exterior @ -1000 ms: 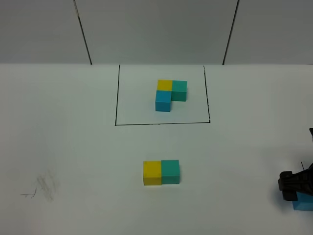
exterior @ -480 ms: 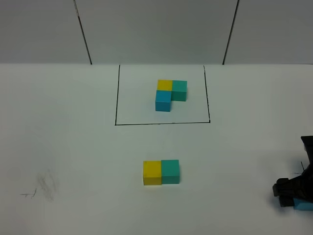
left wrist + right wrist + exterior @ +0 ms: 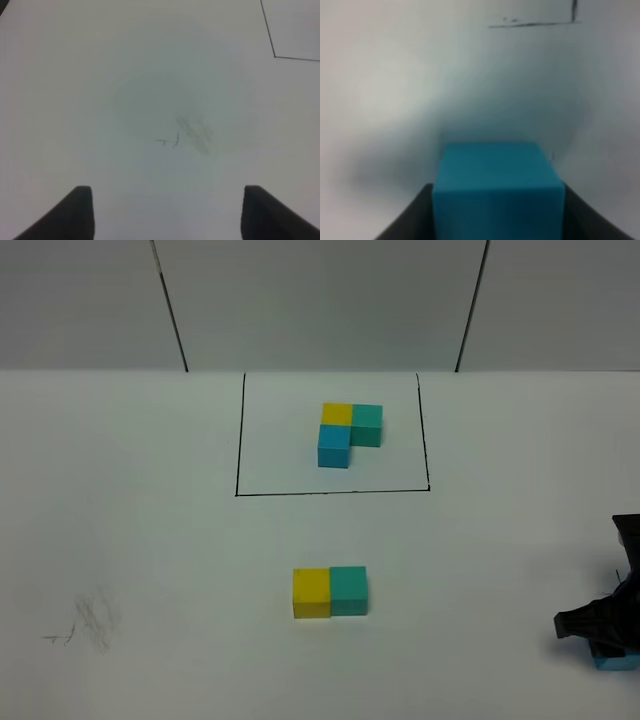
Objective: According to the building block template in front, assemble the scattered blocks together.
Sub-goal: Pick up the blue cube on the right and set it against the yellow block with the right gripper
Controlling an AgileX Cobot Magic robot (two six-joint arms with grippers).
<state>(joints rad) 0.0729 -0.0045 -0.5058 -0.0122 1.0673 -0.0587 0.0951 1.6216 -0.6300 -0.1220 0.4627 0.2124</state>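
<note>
The building block template (image 3: 348,432) is a yellow, teal-green and sky-blue L-shaped trio inside a thin black frame (image 3: 330,493) at the back. Of the scattered blocks, the yellow cube (image 3: 311,592) and the teal-green cube (image 3: 349,590) sit touching side by side in the middle front. The sky-blue cube (image 3: 618,661) is at the right edge under my right gripper (image 3: 600,626). In the right wrist view the cube (image 3: 497,185) sits between the fingers, which touch both its sides. My left gripper (image 3: 167,215) is open and empty over bare table.
Faint pencil smudges (image 3: 90,620) mark the white table at front left; they also show in the left wrist view (image 3: 192,131). A grey panelled wall (image 3: 320,300) stands behind the table.
My right gripper has shifted slightly left and lower over the sky-blue cube at the right edge. The other cubes have not moved.
</note>
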